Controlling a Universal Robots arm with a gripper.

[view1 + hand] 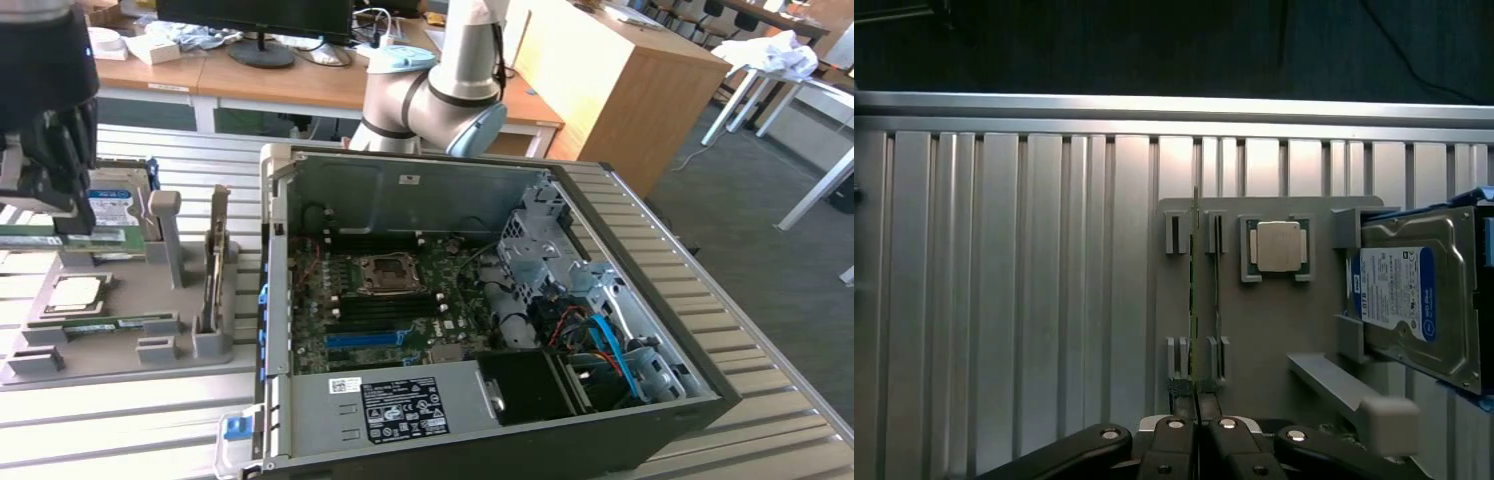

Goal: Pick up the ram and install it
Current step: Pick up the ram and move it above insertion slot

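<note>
The tool (56,222) hangs over a grey holder (134,290) on the slatted desk (134,420), at nine o'clock from the open case (400,190) in the exterior view. Its fingers are pressed together on the thin ram (34,240), which shows as a green strip just under the black tool body.

In the wrist view the tool (1199,432) has the ram (1195,290) edge-on between its fingertips. The ram runs straight away from them along the line of its slot blocks on the holder (1274,330), and its far end reaches past the far blocks. Whether it touches the slots I cannot tell.

Just beside the ram, parallel to it, a second stick (1216,300) sits in its own blocks. In the exterior view that stick (107,324) lies at six o'clock from the tool.

A square chip (1278,246) rests in a frame next to the sticks, and beyond it a blue-labelled drive (1414,290) leans in a bracket. In the exterior view the chip (74,295) is at five o'clock from the tool and the drive (118,205) at three o'clock, close by.

The case lies on its side with its board (387,300) exposed. The arm (441,95) rises at twelve o'clock from the case.
</note>
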